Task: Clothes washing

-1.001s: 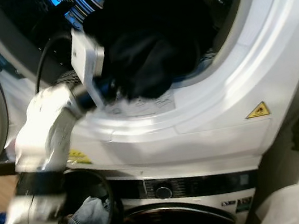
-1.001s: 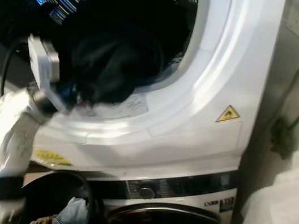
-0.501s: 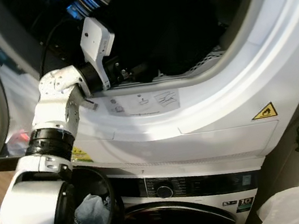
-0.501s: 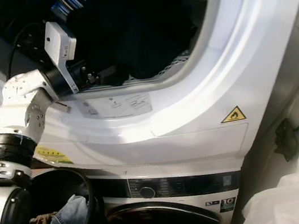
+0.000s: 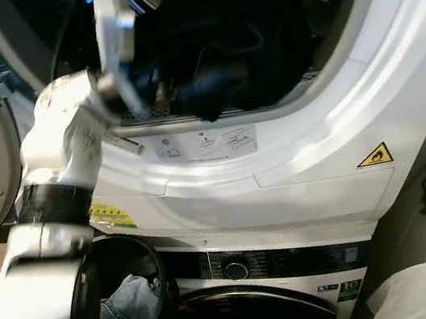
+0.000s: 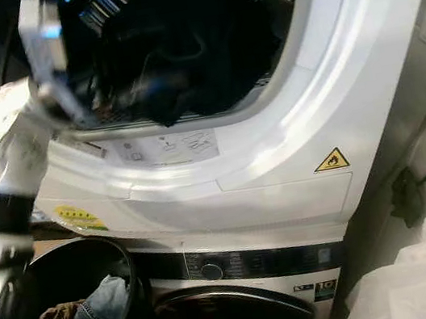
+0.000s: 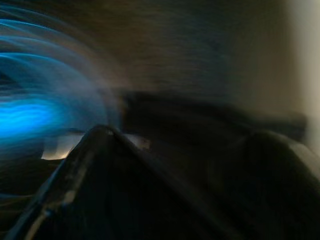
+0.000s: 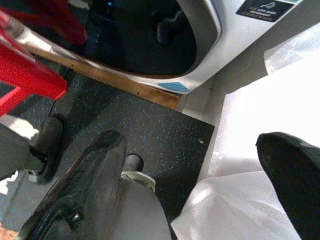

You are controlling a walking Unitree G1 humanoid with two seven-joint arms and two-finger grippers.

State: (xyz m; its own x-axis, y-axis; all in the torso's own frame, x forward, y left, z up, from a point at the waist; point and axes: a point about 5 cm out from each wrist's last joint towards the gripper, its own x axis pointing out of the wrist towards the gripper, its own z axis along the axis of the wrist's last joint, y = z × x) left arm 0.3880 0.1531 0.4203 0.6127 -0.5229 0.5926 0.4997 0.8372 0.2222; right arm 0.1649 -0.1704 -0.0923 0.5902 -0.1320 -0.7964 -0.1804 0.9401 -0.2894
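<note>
I count two stacked machines: dryer (image 5: 320,166) at 12, washer (image 5: 282,279) at 6; one basket (image 5: 135,258).

The silver left arm (image 5: 64,151) has swung higher and now blurs with motion, its white wrist camera box (image 5: 110,21) lifted up across the drum mouth; ahead of the left gripper (image 5: 165,94) the dark bundle of clothes (image 5: 220,52) has slumped, one flap now hanging over the drum's grey lip just past the fingers.
</note>
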